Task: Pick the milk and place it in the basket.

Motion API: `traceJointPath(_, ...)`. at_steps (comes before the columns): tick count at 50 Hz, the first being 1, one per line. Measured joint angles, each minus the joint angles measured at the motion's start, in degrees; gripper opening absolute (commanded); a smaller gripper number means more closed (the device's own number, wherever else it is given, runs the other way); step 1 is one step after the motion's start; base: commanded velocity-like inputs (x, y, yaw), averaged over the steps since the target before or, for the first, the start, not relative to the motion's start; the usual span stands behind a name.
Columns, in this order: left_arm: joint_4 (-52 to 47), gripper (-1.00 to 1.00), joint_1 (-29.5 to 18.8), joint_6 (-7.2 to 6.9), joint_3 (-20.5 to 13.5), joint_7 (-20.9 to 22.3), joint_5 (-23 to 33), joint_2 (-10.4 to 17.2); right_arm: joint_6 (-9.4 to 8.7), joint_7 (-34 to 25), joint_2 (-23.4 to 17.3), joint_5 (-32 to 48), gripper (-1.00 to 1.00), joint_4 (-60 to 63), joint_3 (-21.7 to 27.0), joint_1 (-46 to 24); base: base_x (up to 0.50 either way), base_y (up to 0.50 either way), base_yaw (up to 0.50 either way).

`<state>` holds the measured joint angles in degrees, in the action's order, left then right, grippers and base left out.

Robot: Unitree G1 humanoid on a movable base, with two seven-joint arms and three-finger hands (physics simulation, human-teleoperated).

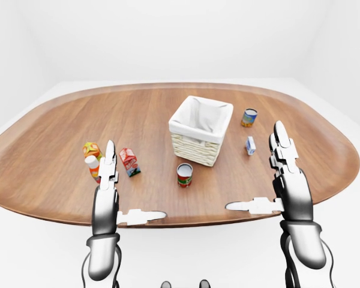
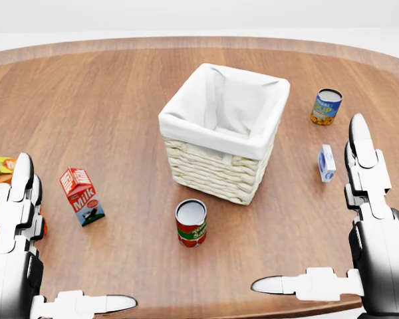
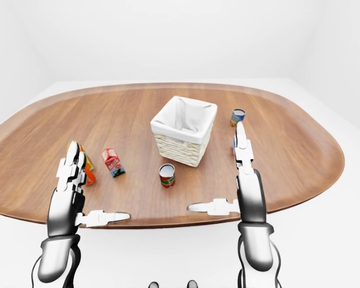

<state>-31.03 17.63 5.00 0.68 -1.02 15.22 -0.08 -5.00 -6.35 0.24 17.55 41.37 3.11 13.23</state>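
My left hand [image 2: 16, 199] and right hand [image 2: 366, 166] were open, empty. Milk carton [image 2: 82, 196] stood on surface [image 2: 120, 100], left of basket [image 2: 223, 133]. Best: left hand reach, squeeze sides gently.

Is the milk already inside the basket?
No, the milk carton stands on the table left of the basket, which shows only its white liner inside.

The milk carton [image 2: 82, 196], red with a blue-and-green base, stands slightly tilted on the wooden table, left of the basket and well apart. The wicker basket [image 2: 219, 133], lined with white cloth, sits upright and open near the table's middle.
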Motion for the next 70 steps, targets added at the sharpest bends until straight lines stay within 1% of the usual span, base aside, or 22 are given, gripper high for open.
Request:
traceJointPath(61,0.57,1.00,-0.13,0.00,0.22,-0.12,0.16,0.09,0.00,0.02,-0.02,0.44,1.00,-0.11,-0.50,0.48,0.29,0.00,0.00)
traceJointPath(70,0.72,1.00,-0.21,0.00,0.20,-0.14,0.19,0.09,0.17,0.09,-0.04,0.63,1.00,-0.28,-0.60,0.58,0.02,0.00,0.00)
